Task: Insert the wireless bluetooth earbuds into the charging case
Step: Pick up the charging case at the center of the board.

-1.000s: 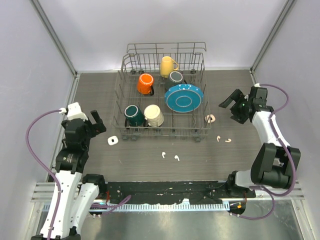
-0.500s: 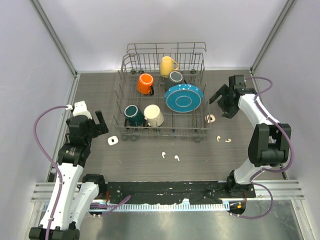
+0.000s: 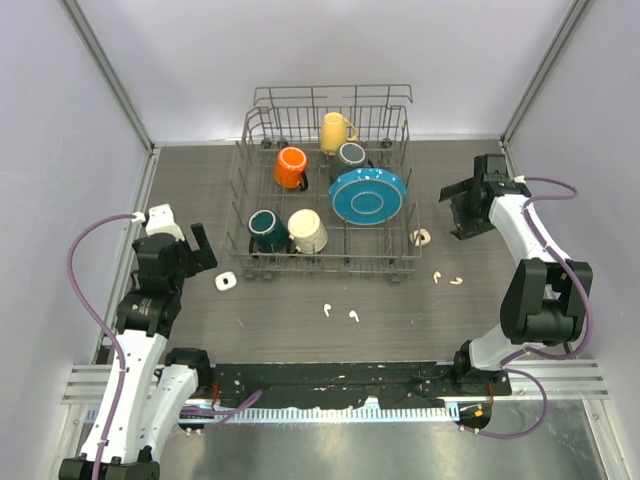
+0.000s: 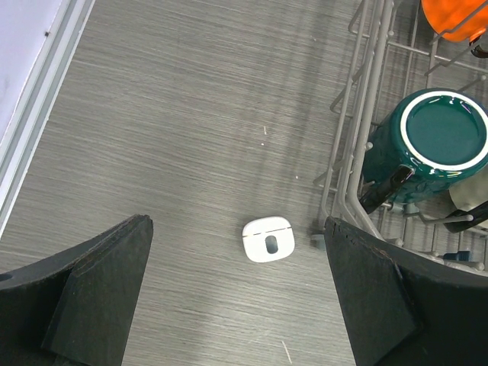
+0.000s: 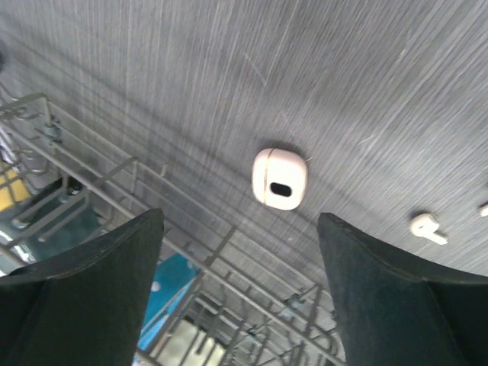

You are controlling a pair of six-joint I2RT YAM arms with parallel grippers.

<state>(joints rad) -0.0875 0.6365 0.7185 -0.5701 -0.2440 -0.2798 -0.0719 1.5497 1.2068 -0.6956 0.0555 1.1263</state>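
Note:
Two white earbuds (image 3: 327, 310) (image 3: 353, 316) lie on the dark table in front of the rack, and two more (image 3: 437, 277) (image 3: 456, 281) lie to the right. One earbud (image 5: 427, 226) shows in the right wrist view. A closed white charging case (image 3: 226, 282) (image 4: 268, 239) rests left of the rack, just ahead of my open left gripper (image 3: 200, 250) (image 4: 236, 225). A second case (image 3: 421, 237) (image 5: 280, 178) sits by the rack's right corner. My right gripper (image 3: 458, 212) (image 5: 240, 221) hovers open above and to the right of it, holding nothing.
A wire dish rack (image 3: 322, 262) fills the table's middle, holding orange (image 3: 291, 167), yellow (image 3: 334, 131), teal (image 3: 266, 230) and cream (image 3: 308, 231) mugs and a blue plate (image 3: 368, 195). The rack's wires (image 5: 191, 236) show in the right wrist view. Grey walls close in both sides.
My right gripper swung toward the rack's right side, then drew back right a little, staying open. The left arm shifted slightly and now holds still.

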